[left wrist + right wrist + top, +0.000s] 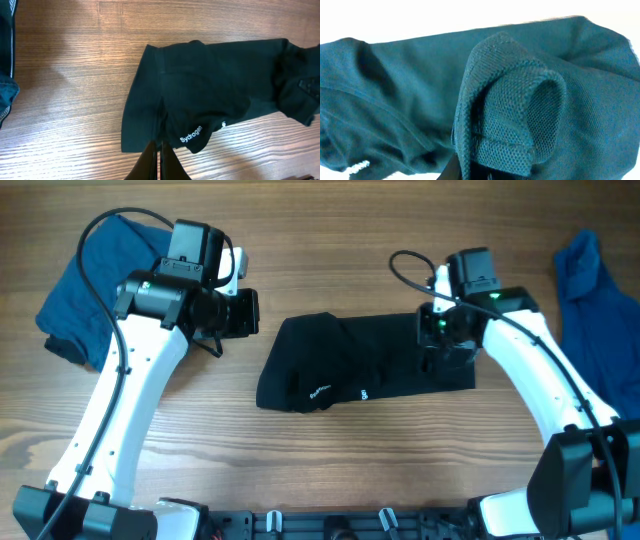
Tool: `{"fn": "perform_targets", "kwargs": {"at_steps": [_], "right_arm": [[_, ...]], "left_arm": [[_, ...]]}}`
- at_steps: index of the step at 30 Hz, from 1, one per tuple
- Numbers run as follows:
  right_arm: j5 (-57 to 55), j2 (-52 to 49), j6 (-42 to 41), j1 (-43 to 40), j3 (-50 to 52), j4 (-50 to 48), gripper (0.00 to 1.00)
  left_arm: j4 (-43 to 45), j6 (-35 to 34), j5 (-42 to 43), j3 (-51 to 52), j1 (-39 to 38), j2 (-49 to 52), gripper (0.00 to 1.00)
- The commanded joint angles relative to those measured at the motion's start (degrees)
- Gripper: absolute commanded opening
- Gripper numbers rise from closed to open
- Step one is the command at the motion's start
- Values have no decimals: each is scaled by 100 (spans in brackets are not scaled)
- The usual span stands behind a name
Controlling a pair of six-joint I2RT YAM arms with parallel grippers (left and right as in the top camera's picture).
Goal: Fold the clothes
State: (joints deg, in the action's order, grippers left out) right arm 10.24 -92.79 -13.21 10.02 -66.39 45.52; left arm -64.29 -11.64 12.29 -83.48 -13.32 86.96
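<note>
While the right end effector point(440, 345) sits on the right end of the black fabric T-shirt point(350, 365), its wrist view is filled by a rolled hem of knit cloth that rises from between its fingers. The hem is pinched there and reads as teal in the bright close-up. The T-shirt lies folded into a wide band at the middle of the brown wooden counter point(330, 260), with a small white logo print point(191, 135) near its front edge. The left end effector point(243, 312) hangs over bare wood just beside the band's left end, fingers point(150, 162) pressed together on nothing. A plain blue fabric shirt point(85, 305) lies bunched at the far left, partly under the left arm. A brighter blue fabric garment point(585, 275) lies at the far right.
</note>
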Motion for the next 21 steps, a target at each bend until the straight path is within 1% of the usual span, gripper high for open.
{"fn": "perform_targets", "kwargs": {"at_steps": [1,2,4,6,7,10,11,12,13,15,17,18,19,20,21], "right_arm": [[396,-59,-352,326,219,-619,9],[535,-59,-389,387,236,-737,13],[763,-59,-518,516,236,-903,15],[1126,-59,-481,557,236,-986,17],[1405,-59,-470,555,236,-970,24],[1648,-59,-341,555,236,-960,25],[1687,-59,-299,555,234,-957,27],[1683,-57,-269,555,234,-918,31],[1683,-57,-166,555,234,-881,37],[1650,-57,4,555,234,-828,37],[1001,-57,-101,516,234,-673,37],[634,-57,-168,479,234,-599,40],[470,-57,-101,455,234,-551,48],[457,-57,181,450,234,-483,57],[490,-57,428,455,234,-380,60]], "left_arm": [[-7,92,-11,-92,28,-98,4],[-7,92,-11,-92,28,-98,4],[-7,92,-11,-92,28,-98,4],[-7,92,-11,-92,28,-98,4],[-7,92,-11,-92,26,-98,4],[-2,94,-13,-92,28,-98,4],[-2,94,-13,-92,28,-98,4],[-2,94,-13,-92,28,-98,4],[-2,92,-13,-92,28,-98,4],[0,92,-13,-92,28,-98,4],[-4,92,-13,-92,28,-98,4],[-4,92,-13,-92,28,-98,4],[-4,92,-13,-92,28,-98,4],[-4,94,-13,-92,28,-98,4],[-4,92,-13,-92,28,-98,5]]}}
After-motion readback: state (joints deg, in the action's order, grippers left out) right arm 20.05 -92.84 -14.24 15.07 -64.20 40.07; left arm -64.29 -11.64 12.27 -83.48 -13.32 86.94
